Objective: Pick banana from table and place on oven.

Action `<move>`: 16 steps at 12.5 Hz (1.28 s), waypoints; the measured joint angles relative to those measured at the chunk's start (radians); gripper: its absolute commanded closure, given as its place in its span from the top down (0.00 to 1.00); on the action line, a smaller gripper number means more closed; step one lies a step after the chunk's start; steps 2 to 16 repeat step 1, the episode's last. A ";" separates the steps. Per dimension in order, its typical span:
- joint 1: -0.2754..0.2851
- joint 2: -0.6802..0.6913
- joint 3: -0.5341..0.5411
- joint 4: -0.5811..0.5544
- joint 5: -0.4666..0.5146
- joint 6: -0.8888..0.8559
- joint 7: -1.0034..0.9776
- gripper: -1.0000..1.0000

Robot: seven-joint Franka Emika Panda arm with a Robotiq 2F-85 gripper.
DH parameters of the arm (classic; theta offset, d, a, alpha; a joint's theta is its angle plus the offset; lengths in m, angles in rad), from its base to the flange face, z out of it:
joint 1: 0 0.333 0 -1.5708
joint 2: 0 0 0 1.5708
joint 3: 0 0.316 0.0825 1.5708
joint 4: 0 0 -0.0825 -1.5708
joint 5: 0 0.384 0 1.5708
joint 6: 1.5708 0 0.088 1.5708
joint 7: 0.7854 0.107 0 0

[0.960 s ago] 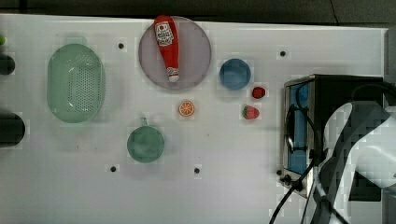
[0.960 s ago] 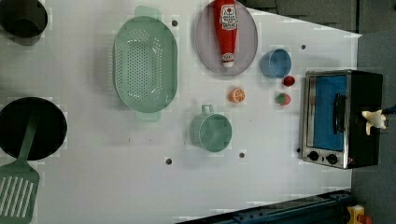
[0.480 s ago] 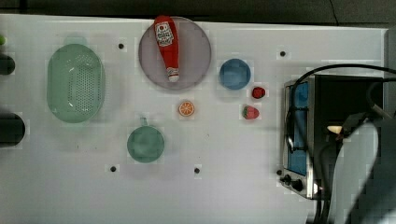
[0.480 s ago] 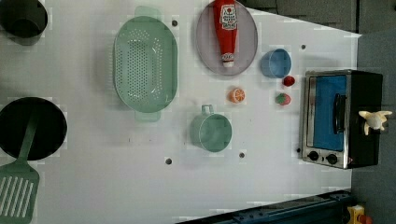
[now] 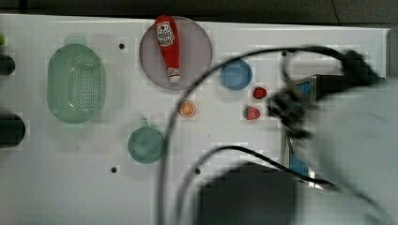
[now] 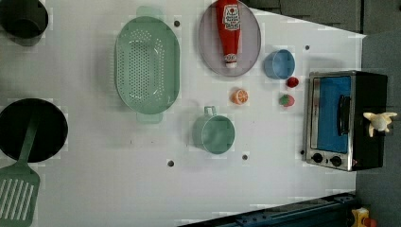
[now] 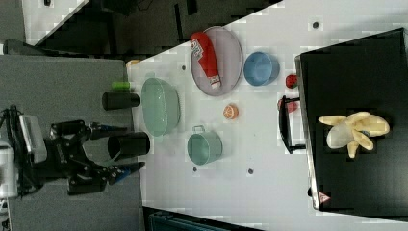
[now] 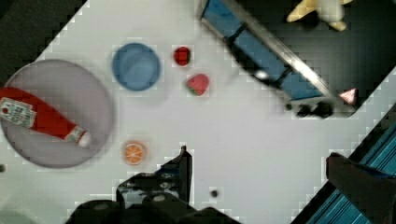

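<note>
A: The jaws of the gripper (image 8: 261, 186) are spread wide and hold nothing; in the wrist view the two fingers stand far apart above the white table (image 8: 243, 130).

B: And where is the banana (image 7: 353, 131)?

A: It lies on the black top of the oven (image 7: 356, 163), in the right view near the middle of it. It is half peeled, with the yellow skin opened like petals around the pale flesh. In the left view it sits at the oven's far edge, on the left view's right.

B: So the placing looks finished?

A: I think yes, judging by how it lies.

B: If it had to be taken again, how would it handle?

A: I judge it light and soft. The bare flesh would bruise or break under a hard squeeze, and the loose skin flaps would slip or tear. Better to close gently across the thick body, where the skin is attached.
</note>
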 measured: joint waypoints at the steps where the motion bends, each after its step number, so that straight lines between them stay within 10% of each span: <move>1: 0.011 0.014 0.033 0.000 -0.001 -0.001 0.074 1.00; 16: 0.011 0.014 0.033 0.000 -0.001 -0.001 0.074 1.00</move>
